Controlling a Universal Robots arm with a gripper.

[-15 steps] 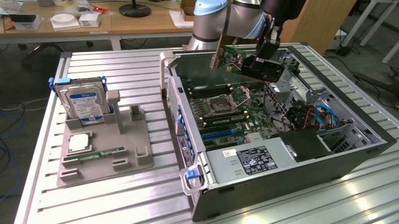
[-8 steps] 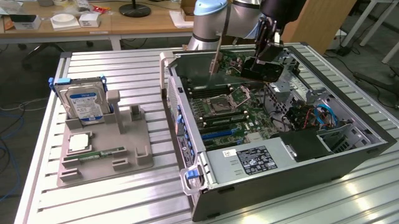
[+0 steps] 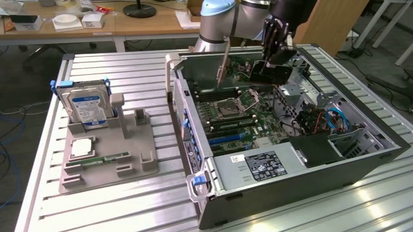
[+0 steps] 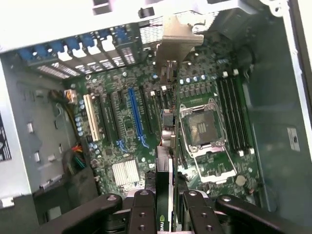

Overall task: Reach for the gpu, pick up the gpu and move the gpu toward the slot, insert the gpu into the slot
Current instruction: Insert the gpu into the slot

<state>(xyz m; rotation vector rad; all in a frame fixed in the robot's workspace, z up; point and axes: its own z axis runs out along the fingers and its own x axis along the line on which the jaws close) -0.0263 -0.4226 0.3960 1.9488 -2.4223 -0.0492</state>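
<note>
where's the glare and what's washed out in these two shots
Exterior view: light glares off the table slats. Wrist view: the case wall is washed out white, the gpu bracket shines, the slot is evenly lit.

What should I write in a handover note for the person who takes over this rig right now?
End effector: shut on the gpu, which it grips edge-on.
Gpu: held in the air above the board inside the open case, touching nothing else.
Slot: the blue one, empty. The gpu does not look lined up over it.
Done: reach and pick-up.
Left: bring the gpu to the slot and insert it.
</note>
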